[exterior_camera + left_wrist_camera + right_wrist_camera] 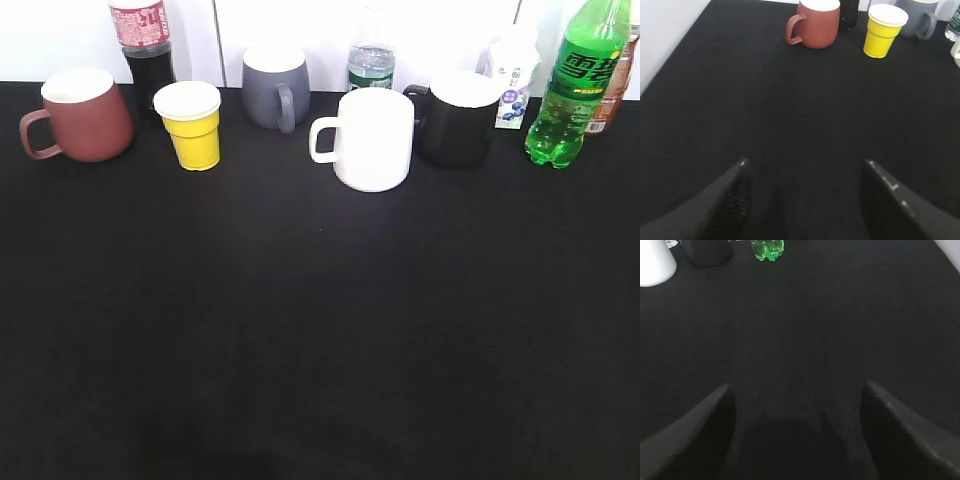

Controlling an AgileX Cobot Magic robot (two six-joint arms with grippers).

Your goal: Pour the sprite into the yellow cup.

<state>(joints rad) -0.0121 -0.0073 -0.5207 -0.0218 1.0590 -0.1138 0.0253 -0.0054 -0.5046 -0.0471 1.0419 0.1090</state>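
Bright, even light washes out the white wall and mug rims, the black bench (320,330) swallows shadows, and the near fingers (735,200) look soft and blurred.

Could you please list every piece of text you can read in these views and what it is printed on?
Sprite: green label with large white characters, reading 雪碧.
Cola bottle: red label, white print unreadable.
Small clear bottle: label unreadable.
Carton: print too small.

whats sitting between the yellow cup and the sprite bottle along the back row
In the exterior view, between the yellow cup and the sprite stand a grey mug, a small clear bottle, a white mug, a black mug and a small carton.
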